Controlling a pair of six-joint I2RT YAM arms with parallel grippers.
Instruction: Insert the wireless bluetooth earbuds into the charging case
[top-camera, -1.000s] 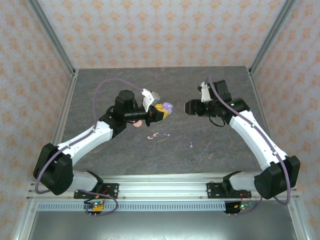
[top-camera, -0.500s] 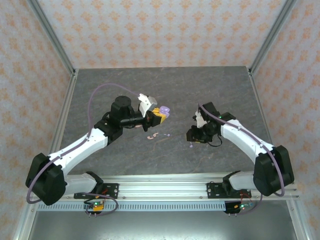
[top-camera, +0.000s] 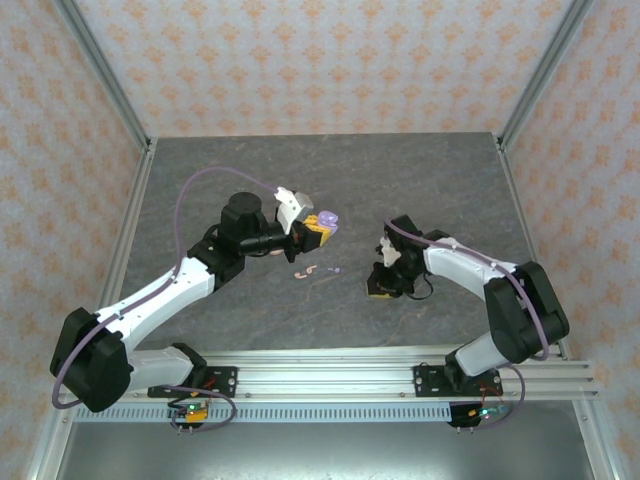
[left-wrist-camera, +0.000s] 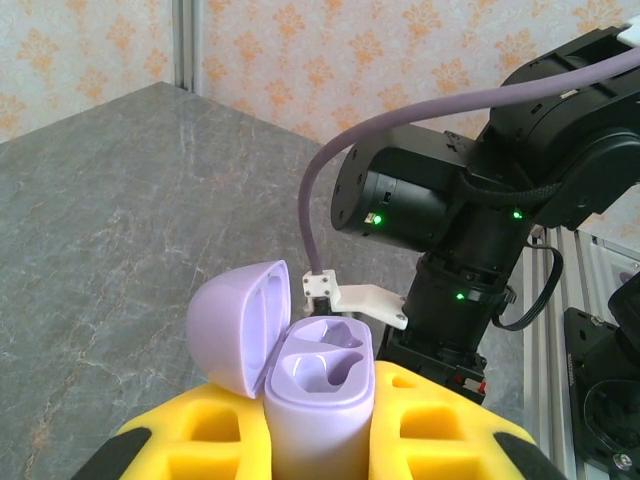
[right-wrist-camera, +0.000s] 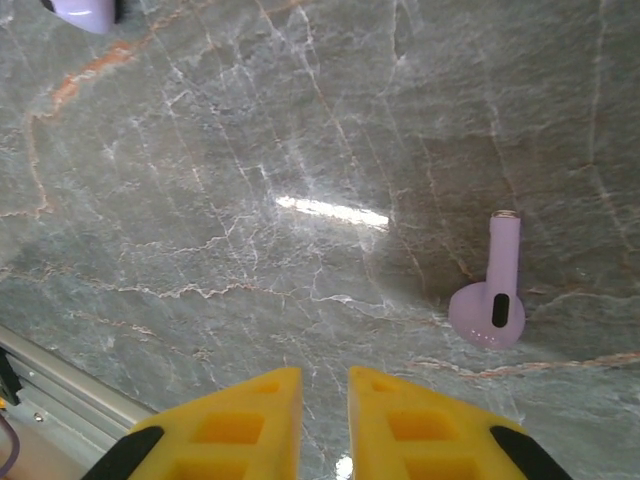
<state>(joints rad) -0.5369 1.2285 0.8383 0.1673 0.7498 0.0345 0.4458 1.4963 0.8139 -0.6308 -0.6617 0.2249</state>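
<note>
We see the left arm (top-camera: 170, 285) reaching to mid-frame, its left gripper (top-camera: 319, 227) clamped on the open lilac charging case (left-wrist-camera: 318, 395). The right arm (top-camera: 470, 268), raised a second ago, has folded down so the right gripper (right-wrist-camera: 324, 390) points at the table (top-camera: 250, 180), fingers drawn almost together on nothing. One lilac earbud (right-wrist-camera: 488, 312) lies just right of those fingers, two pink earbuds (top-camera: 305, 270) lie at centre below the case, and a lilac scrap (right-wrist-camera: 85, 12) is cut off upper left, too little to identify.
</note>
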